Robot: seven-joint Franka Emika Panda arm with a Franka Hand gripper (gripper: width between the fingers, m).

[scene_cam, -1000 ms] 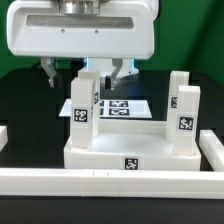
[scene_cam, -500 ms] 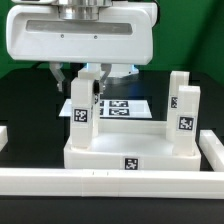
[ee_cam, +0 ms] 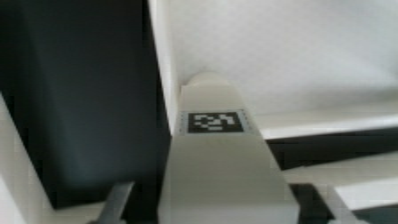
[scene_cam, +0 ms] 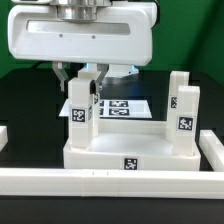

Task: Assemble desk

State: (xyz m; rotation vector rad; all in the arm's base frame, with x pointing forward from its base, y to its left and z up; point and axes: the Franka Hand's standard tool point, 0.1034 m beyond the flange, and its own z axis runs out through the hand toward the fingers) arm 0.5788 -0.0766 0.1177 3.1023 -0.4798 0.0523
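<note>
The two-finger gripper (scene_cam: pixel 84 73) is clamped on a short square white plastic leg (scene_cam: pixel 83 108), upright at centre left. It stands in the corner of the smooth white rectangular desk top (scene_cam: pixel 128 152), lower centre.

The pincer (scene_cam: pixel 83 75) clamps an upright leg (scene_cam: pixel 84 108) standing on the desk top (scene_cam: pixel 110 153).
</note>
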